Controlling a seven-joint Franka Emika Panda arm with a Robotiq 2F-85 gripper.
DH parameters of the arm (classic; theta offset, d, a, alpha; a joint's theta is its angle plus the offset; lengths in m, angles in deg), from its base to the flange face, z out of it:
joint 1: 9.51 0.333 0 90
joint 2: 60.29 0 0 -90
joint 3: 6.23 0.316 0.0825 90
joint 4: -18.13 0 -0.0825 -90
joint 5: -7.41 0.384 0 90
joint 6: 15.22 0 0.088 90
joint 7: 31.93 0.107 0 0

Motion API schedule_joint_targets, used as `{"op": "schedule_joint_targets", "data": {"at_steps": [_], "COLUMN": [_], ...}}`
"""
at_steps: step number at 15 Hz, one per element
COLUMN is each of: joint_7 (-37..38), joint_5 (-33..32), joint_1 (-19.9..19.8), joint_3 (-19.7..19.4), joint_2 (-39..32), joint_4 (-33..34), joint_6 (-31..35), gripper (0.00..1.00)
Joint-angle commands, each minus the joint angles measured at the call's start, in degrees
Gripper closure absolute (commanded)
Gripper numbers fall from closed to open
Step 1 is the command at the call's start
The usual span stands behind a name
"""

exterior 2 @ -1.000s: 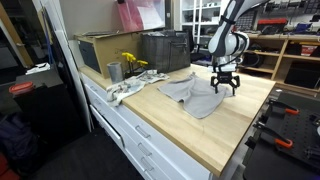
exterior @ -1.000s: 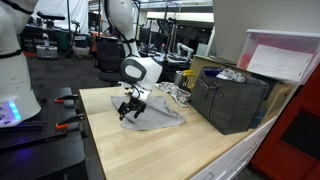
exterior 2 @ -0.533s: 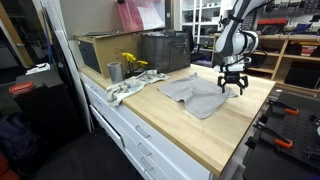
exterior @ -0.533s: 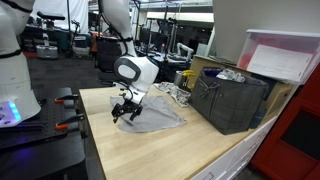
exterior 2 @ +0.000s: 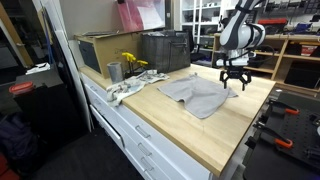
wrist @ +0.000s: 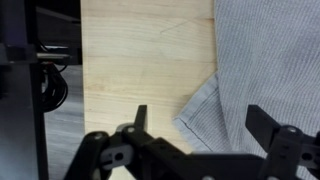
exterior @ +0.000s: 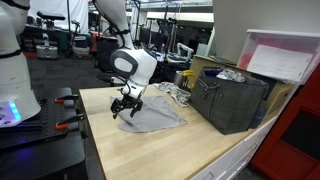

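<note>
**Open end effector poised over a corner of the grey cloth**

The end effector (wrist: 199,120) hangs low over the wooden surface (wrist: 140,60), its jaws spread wide and nothing between them. In the wrist view a corner (wrist: 186,118) of the grey cloth (wrist: 265,60) lies within the gap between the two fingers. The fabric runs off toward one finger, and bare wood fills the space beside the other.

In both exterior views the grey cloth (exterior: 160,118) lies spread on the middle of the surface with a few soft folds. The end effector (exterior: 127,106) stands at the cloth's edge, on the side away from the dark crate (exterior: 232,100). The fingertips do not touch the fabric.

Judged from this pose, the step in hand is the approach — alignment over the corner, with no grasp yet made. A pick-up from here would call for:
- a short, straight descent until the fingertips meet the wood on either side of the corner;
- a firm closure to gather the thin fabric — a flat cloth offers little to pinch, so the corner should sit well inside the gap first.
</note>
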Motion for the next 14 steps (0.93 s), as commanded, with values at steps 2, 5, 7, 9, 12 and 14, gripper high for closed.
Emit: {"op": "schedule_joint_targets", "data": {"at_steps": [2,5,7,9,12,14], "joint_7": [0.1,-0.5,-0.7,-0.6,-0.6,-0.7], "joint_5": [0.0,0.6,0.8,0.9,1.1,1.0], "joint_1": [-0.6,-1.2,-1.3,-1.2,-1.2,-1.3], "joint_3": [-0.9,-0.5,-0.1,0.1,0.3,0.3], "joint_2": [4.7,2.9,1.6,-0.2,-3.8,-6.1], "joint_4": [-4.4,-4.4,-4.2,-3.6,-2.0,-0.8], "joint_6": [0.3,0.4,1.2,2.9,6.0,7.7], "gripper": [0.00,0.00,0.00,0.00,0.00,0.00]}}
